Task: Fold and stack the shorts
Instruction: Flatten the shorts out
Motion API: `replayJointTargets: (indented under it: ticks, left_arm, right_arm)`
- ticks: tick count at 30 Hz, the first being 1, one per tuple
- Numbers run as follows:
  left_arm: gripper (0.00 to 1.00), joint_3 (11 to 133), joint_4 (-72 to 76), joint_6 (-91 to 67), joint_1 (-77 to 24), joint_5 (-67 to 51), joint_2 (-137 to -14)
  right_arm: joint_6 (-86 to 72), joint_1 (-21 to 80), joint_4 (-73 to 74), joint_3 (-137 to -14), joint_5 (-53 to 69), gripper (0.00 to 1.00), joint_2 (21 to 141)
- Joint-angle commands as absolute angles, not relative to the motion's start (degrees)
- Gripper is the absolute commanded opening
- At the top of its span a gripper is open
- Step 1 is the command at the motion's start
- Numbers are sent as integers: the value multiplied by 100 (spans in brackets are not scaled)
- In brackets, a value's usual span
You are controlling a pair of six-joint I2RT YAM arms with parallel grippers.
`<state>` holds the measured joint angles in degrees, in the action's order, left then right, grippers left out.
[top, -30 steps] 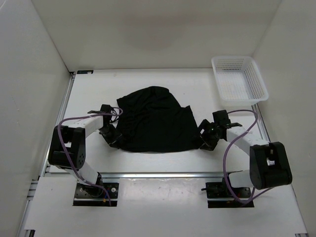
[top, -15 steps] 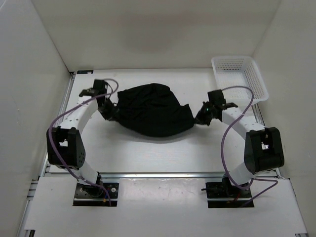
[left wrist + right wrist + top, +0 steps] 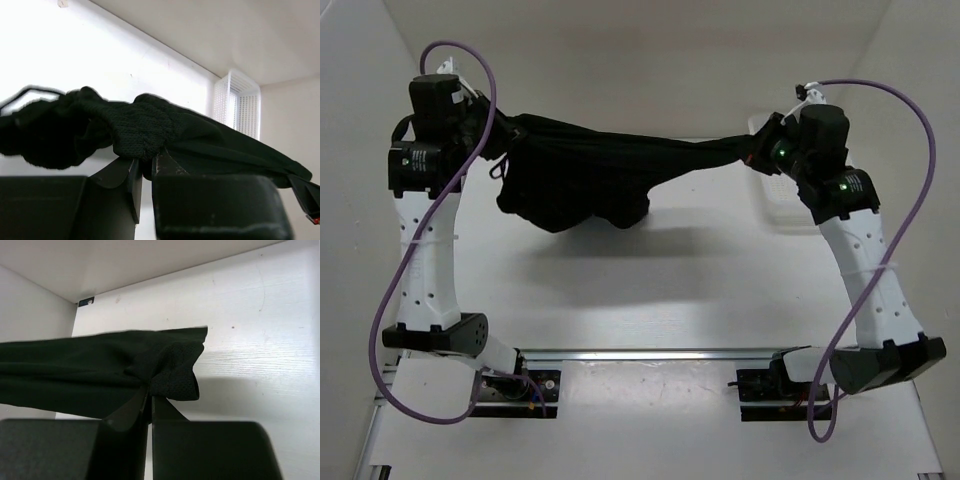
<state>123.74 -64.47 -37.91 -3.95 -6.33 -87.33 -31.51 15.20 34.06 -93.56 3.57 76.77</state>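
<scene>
We hold the shorts (image 3: pixel 582 190) stretched above the surface (image 3: pixel 650 290), left fingers (image 3: pixel 132 190) and right fingers (image 3: pixel 132 407) pinching opposite ends, to straighten them for folding.

No writing, brand, number or sign can be read in any of these views; the small dark plate (image 3: pixel 86 301) at the far corner of the counter (image 3: pixel 250 315) is too small to show any lettering.
</scene>
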Motion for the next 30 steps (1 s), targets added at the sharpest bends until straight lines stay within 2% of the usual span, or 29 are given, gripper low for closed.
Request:
replayJointTargets:
  ticks: [1, 8, 15, 20, 24, 30]
  left_arm:
    - [10, 12428, -6715, -3630, -229, -826, -8438]
    - [10, 12788, -6768, -3577, -229, -1212, -8244]
    - [10, 13525, -6426, -3472, -229, -1722, -9402]
    - [10, 14808, -6136, -3524, -229, -2223, -10492]
    - [10, 15240, -5661, -3647, -229, -2522, -10705]
    - [10, 15030, -5537, -3647, -1, -2742, -10601]
  right_arm:
    - [-2778, 1503, 3779, -9588, 44, 0, 7332]
    - [-2558, 1503, 4016, -10361, -254, 0, 6970]
    - [-2207, 1450, 3964, -11547, -623, 0, 8056]
    - [-2083, 1275, 3911, -12777, -729, 0, 9025]
    - [-2136, 1222, 3789, -13761, -572, 0, 9519]
    - [-2188, 1222, 3656, -13590, -369, 0, 9484]
